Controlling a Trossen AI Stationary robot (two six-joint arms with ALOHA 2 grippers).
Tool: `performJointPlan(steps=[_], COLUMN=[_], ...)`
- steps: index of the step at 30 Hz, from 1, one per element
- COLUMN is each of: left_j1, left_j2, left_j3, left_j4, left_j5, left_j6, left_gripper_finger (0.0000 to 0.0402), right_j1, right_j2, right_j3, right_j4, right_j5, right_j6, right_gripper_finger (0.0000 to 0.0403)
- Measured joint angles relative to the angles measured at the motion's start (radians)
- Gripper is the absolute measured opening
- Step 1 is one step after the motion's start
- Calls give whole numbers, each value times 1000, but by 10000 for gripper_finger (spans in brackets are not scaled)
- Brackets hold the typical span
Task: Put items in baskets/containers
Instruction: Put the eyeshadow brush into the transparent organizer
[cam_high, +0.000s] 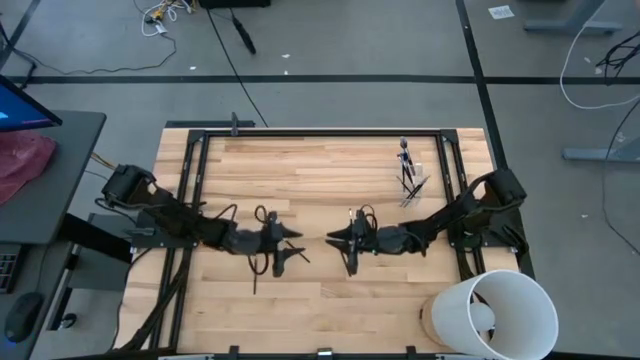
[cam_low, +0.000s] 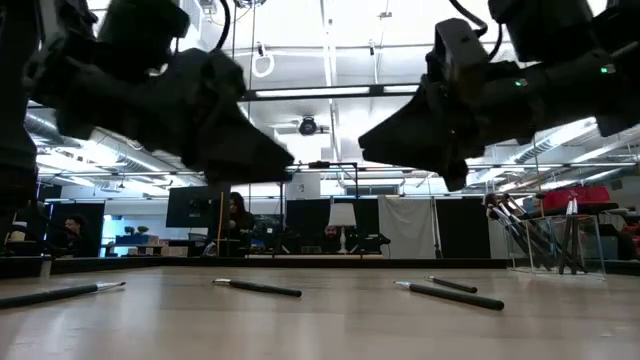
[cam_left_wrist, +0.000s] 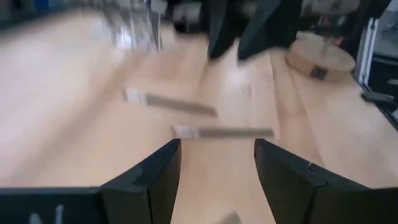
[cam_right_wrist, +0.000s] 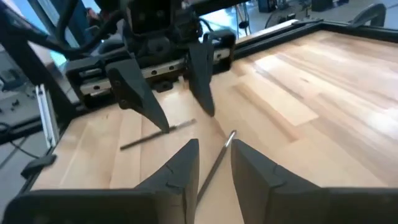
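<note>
Low view, four brushes (cam_low: 258, 288) on table (cam_low: 320, 330), left hand (cam_high: 283, 243) open, right hand (cam_high: 345, 242) open, both empty.

Robotics lab, concrete floor (cam_high: 330, 50), loose cables (cam_high: 165, 14), ceiling ducts (cam_low: 330, 60), monitors (cam_low: 195, 207)

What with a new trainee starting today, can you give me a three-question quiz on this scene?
1. True or false: the clear cup already has brushes standing in it.
2. Pick one. The left gripper and right gripper, facing each other at mid-table, are: A) both open and empty; B) both shut on brushes; C) both down inside the cup.
3. Fill in: the white lamp stands at the table corner beside the ___ arm.

Key: 1 true; 2 A; 3 right.
</note>
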Motion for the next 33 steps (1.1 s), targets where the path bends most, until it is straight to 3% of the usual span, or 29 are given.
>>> performJointPlan(steps=[8,11,15,19,23,30,33], left_j1=[-113,-134,-148,-195,-315,-488,-496], left_j2=[-27,-50,-58,-61,-59,-17,0], left_j3=[35,135,341,504,534,430,385], left_j4=[-277,-608,-1219,-1595,-1647,-1593,-1573], left_j5=[-19,39,129,93,78,-46,-49], left_j6=[-607,-772,-923,-1109,-1345,-1738,-1769], left_gripper_finger=[204,195,175,158,147,156,182], right_j1=[43,41,17,-25,-75,-158,-169], right_j2=[3,3,2,2,2,2,2], right_j3=[0,0,0,0,0,0,0], right_j4=[-16,-44,-72,-78,-74,-72,-72], right_j5=[30,39,96,103,97,-25,-63], right_j6=[-66,-123,-204,-283,-343,-383,-353], right_gripper_finger=[93,93,94,94,94,94,94])
